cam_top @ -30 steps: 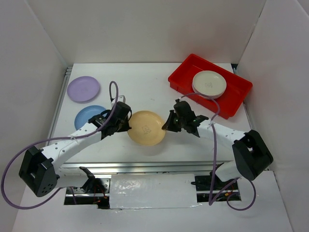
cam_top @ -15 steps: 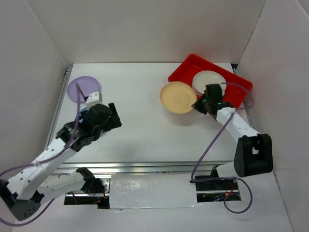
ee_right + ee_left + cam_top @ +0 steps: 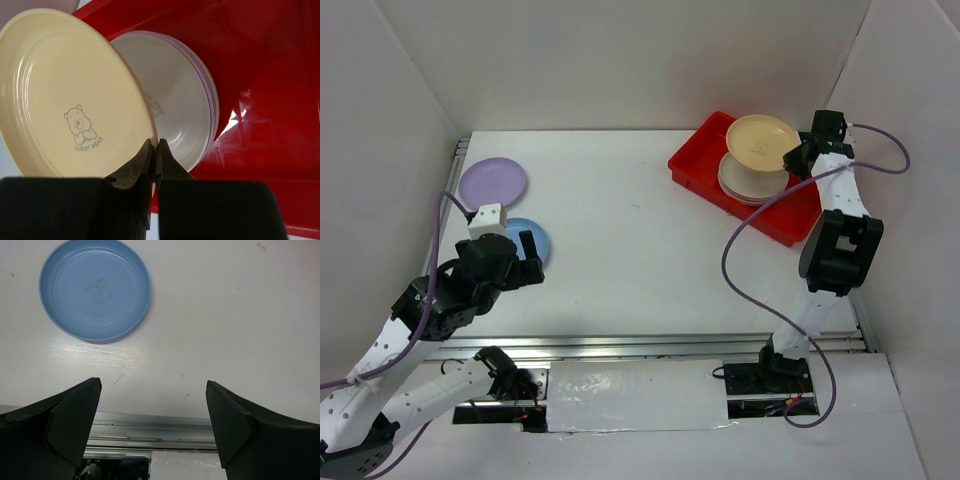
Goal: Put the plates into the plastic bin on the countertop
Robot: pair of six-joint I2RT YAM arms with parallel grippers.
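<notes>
Overhead and close left-wrist views share blue plate (image 3: 95, 289)

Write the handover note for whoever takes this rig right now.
Left gripper: jaws open, empty, above the countertop near the blue plate.
Right gripper: shut on the rim of the yellow plate, holding it over the stack in the red bin.
Done: a stack of plates sits in the bin.
Left: release the yellow plate, then bin the blue plate and the lilac plate.

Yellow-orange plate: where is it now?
The yellow-orange plate is at the top view's far right, pinched at its rim by the right tool, above the plate stack in the red bin.
</notes>
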